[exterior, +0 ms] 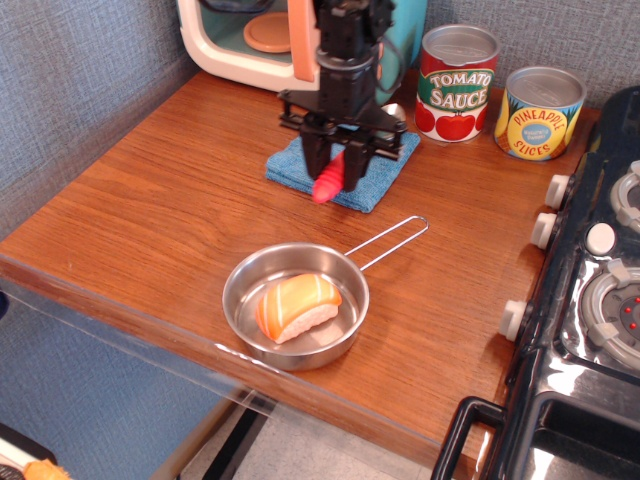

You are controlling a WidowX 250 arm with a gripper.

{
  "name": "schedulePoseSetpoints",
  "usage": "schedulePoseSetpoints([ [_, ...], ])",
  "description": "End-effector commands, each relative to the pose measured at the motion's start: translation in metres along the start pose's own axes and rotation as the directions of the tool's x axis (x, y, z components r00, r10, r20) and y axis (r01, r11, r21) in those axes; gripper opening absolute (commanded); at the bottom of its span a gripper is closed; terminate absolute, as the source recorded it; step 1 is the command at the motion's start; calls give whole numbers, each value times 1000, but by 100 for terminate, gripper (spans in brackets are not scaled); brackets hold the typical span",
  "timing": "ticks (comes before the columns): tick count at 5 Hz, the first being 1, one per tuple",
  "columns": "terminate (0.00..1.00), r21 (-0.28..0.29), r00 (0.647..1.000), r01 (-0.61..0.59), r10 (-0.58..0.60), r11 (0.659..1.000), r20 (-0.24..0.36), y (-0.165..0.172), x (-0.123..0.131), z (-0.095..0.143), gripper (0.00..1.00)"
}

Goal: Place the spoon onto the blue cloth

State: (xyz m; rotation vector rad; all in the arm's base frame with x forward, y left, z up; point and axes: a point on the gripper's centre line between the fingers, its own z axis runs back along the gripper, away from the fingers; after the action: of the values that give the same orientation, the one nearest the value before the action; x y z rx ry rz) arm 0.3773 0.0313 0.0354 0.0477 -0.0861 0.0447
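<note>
One black gripper hangs over the blue cloth, its fingers pointing down and closed on the spoon. The spoon's ridged red-pink handle sticks out below the fingers, tilted, with its lower tip over the front edge of the cloth. A small silver round shape just right of the gripper, near the tomato can, looks like the spoon's bowl, though it is partly hidden. Whether the handle tip touches the cloth cannot be told from this view.

The blue cloth lies folded on the wooden desk, toward the back, partly covered from sight by the gripper. Behind it stands a toy microwave with a cream and teal body, its door shut and an orange plate inside. To the right of the cloth, against the back wall, stand a tomato sauce can and, beside it, a pineapple slices can.

Nearer the front edge of the desk sits a steel pan with a wire handle pointing back and to the right, well apart from the cloth. Inside the pan lies a piece of toy salmon sushi, orange on top and white beneath. At the far right a black toy stove with white knobs adjoins the desk.
</note>
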Motion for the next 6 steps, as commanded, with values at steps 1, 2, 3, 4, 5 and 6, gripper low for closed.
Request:
schedulePoseSetpoints([
  [1,0,21,1000,7,-8,1000,28,9,-9,16,0],
  [2,0,27,1000,3,-4,1000,9,8,-14,12,0],
  [3,0,36,1000,8,-8,999,-1,7,-19,12,0],
  [4,0,26,1000,9,-8,1000,-25,10,-21,12,100],
  [5,0,9,1000,8,-8,1000,7,11,-18,24,100],
  [6,0,-19,996,40,-39,999,81,5,-22,59,100],
])
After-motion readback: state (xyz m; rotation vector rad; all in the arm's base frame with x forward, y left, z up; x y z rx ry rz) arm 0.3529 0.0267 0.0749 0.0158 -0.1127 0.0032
